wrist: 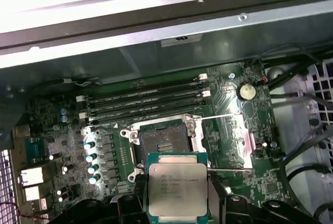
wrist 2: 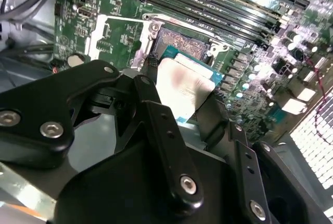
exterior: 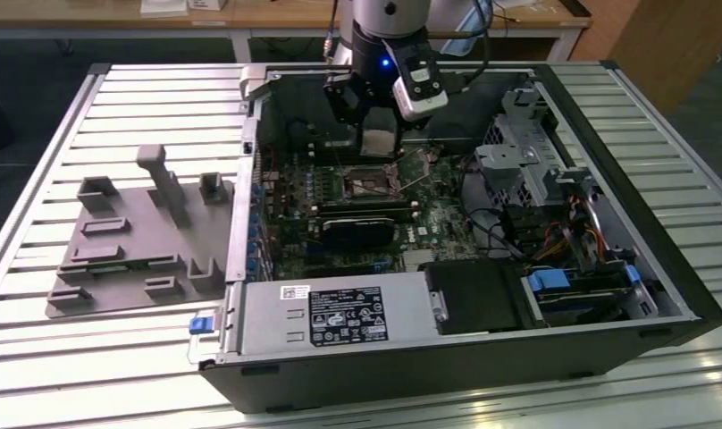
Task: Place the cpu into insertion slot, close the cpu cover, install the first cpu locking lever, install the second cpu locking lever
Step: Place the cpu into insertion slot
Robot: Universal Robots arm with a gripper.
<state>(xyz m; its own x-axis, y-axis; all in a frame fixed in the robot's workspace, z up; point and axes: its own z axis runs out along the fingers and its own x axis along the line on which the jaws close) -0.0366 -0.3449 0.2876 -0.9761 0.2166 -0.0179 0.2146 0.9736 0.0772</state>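
Slatted metal counter (exterior: 122, 98), exterior view: open computer case (exterior: 683, 295) lying on it, grey plastic fixture (exterior: 122, 250) beside the case on the exterior view's left. Arm (exterior: 391, 27) reaches down into the far part of the case. Claw (exterior: 377, 138) is clamped on the cpu (exterior: 377, 143), just beyond the insertion slot (exterior: 364, 185) on the green board (exterior: 296, 232). Black block (exterior: 361, 231) sits on the near side of the slot.

Second wrist view: black fingers (wrist 2: 156, 114) grip the cpu (wrist 2: 184, 86) on two opposite edges, silvery top showing. Slot (wrist 2: 179, 41) just past it, uncovered. Cpu cover (wrist 2: 95, 39) is flipped open, lying beside the slot.

First wrist view: cpu (wrist: 178, 185) is in the claw (wrist: 179, 203), overlapping the slot's (wrist: 162, 139) near rim, not seated. Cover (wrist: 245, 143) open to one side. Memory slots (wrist: 145, 101) run beyond the slot.
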